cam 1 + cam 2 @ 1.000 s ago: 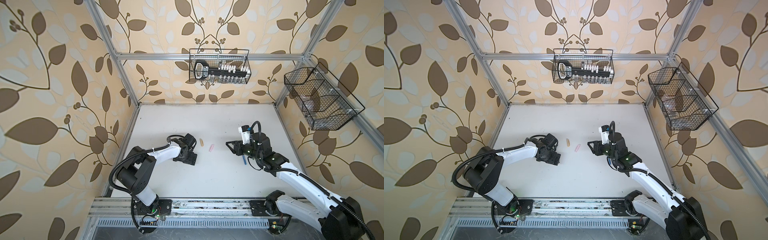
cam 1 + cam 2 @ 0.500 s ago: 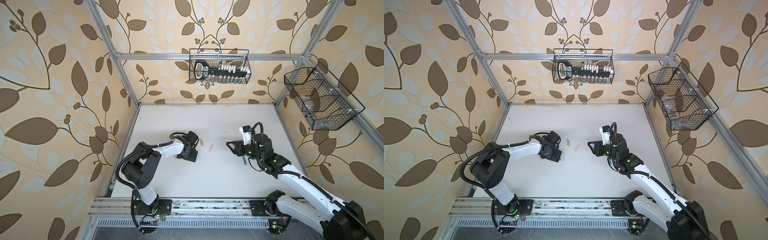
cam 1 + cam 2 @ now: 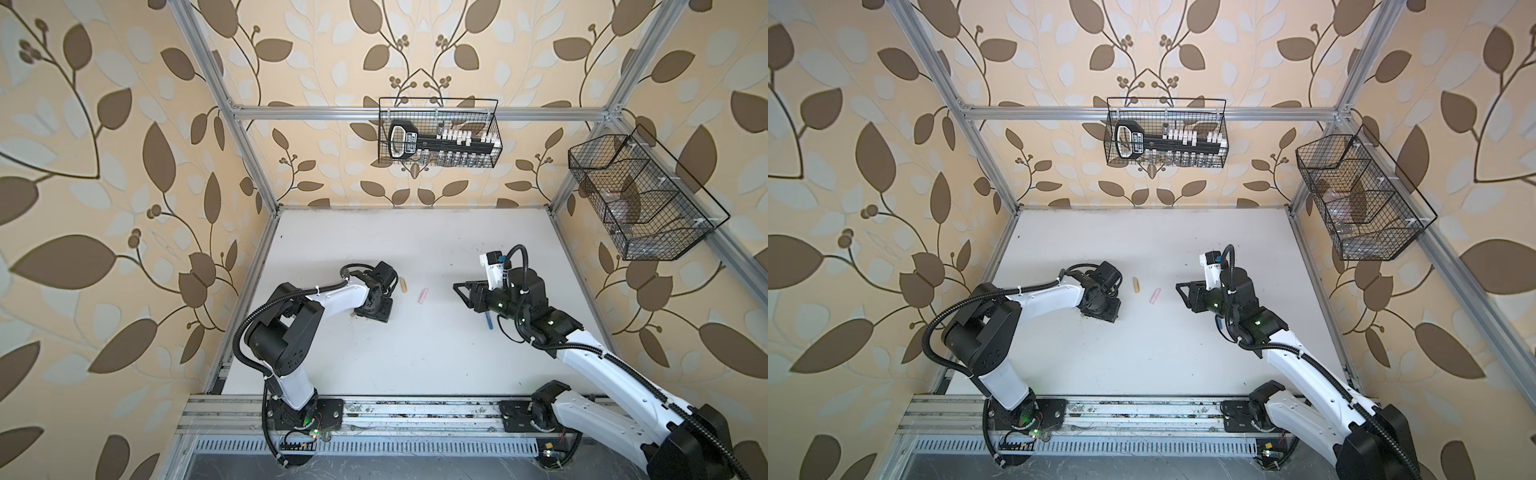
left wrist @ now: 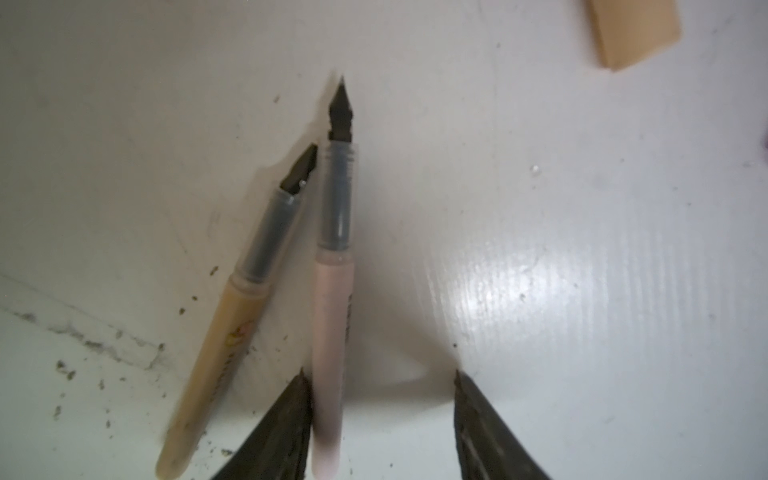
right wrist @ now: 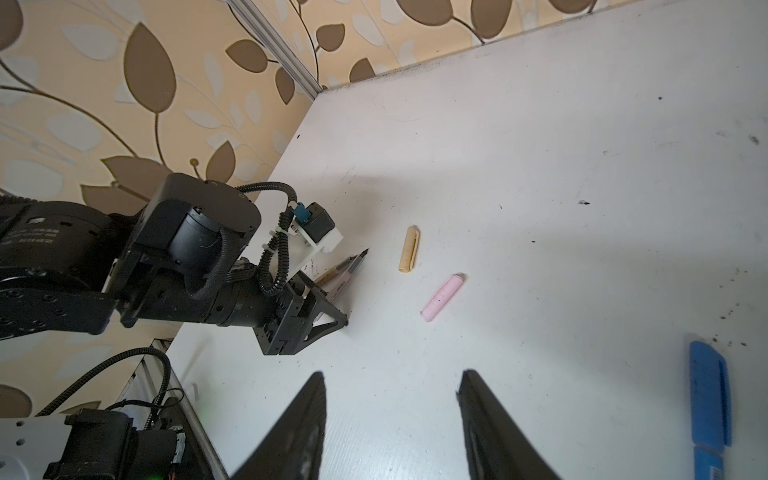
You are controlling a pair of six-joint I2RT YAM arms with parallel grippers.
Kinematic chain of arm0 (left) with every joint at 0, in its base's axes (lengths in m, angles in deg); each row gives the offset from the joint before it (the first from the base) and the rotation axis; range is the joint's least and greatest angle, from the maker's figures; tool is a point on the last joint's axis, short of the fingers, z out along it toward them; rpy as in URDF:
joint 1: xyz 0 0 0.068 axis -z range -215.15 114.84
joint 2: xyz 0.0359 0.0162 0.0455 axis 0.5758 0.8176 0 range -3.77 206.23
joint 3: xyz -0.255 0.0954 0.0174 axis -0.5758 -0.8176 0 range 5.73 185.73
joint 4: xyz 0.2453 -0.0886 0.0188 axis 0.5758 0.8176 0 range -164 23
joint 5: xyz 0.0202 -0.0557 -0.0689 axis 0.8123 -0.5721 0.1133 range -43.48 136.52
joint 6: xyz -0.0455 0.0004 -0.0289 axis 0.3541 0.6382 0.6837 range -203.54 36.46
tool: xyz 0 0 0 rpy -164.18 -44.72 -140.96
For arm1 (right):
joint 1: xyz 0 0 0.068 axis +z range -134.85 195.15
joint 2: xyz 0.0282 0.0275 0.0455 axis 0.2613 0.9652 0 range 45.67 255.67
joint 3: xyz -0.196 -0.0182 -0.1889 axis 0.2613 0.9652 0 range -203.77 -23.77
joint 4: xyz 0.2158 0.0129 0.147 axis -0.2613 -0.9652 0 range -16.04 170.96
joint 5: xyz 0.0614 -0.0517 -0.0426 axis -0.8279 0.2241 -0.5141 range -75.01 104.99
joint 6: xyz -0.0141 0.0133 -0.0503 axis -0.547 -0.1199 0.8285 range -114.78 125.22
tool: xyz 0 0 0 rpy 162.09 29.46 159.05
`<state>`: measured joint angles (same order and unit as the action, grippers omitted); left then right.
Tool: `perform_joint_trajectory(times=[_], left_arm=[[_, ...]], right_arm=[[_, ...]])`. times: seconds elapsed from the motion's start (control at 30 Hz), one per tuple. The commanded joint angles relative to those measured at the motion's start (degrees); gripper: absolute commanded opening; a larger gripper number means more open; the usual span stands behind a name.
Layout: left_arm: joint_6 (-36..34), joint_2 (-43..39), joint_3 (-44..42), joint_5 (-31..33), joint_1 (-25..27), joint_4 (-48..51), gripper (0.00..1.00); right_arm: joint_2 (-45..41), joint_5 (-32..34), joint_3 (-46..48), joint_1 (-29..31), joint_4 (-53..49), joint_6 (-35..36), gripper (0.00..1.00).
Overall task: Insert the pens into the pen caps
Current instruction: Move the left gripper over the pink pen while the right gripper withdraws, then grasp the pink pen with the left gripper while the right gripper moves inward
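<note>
Black left gripper (image 4: 379, 374): its jaws stand about half apart, low on the white table (image 3: 415, 365). The pink pen (image 4: 332, 332) lies between them against one finger (image 4: 286, 424), with a clear gap to the other finger, so it is not clamped.
Right gripper (image 5: 391, 374): its jaws are also about half apart with nothing between them. It hovers above the table and touches nothing.
Pink pen, direction: it lies flat on the table, its long axis running straight out from the left gripper. The dark nib is at the far end, on the side of the tan cap (image 4: 636, 33).
Tan pen (image 4: 224, 340): it also lies flat, outside the same finger and just beside the pink pen. Its nib leans in toward the pink pen's grey front part, so the two make a narrow V.
Caps: the tan cap and the pink cap (image 3: 422, 296) lie near each other but apart, between the two grippers in both top views. The tan one is nearer to the left gripper.
Blue cap (image 5: 706, 395): it is on the table beside the right gripper, its clip visible. A blue part follows at the picture's edge; I cannot tell if they are joined.
Change from one second ago: the left arm's elbow has swung inward, nearer to its gripper. The left gripper has moved a little toward the back of the table, and the caps and the right arm have not moved.
</note>
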<state>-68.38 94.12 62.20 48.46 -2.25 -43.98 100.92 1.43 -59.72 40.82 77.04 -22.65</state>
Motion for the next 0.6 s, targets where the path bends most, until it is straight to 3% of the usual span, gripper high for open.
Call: perform_joint_trajectory(times=[0.0, 0.37, 0.43, 0.57], left_arm=[[0.40, 0.65, 0.73, -0.67, -0.43, 2.30, 0.52], [0.86, 1.45, 1.28, 0.43, 0.92, 4.29, 0.30], [0.86, 1.85, 1.49, 0.44, 1.11, 4.54, 0.22], [0.80, 2.33, 1.63, -0.16, 1.46, 4.65, 0.21]], right_arm=[[-0.05, 0.20, 0.70, 0.26, 0.76, -0.51, 0.53], [1.16, -0.50, 0.64, 0.26, 1.19, -0.39, 0.52], [1.36, -0.61, 0.65, 0.26, 1.05, -0.35, 0.53], [1.18, -0.44, 1.07, 0.34, 1.20, -0.50, 0.53]])
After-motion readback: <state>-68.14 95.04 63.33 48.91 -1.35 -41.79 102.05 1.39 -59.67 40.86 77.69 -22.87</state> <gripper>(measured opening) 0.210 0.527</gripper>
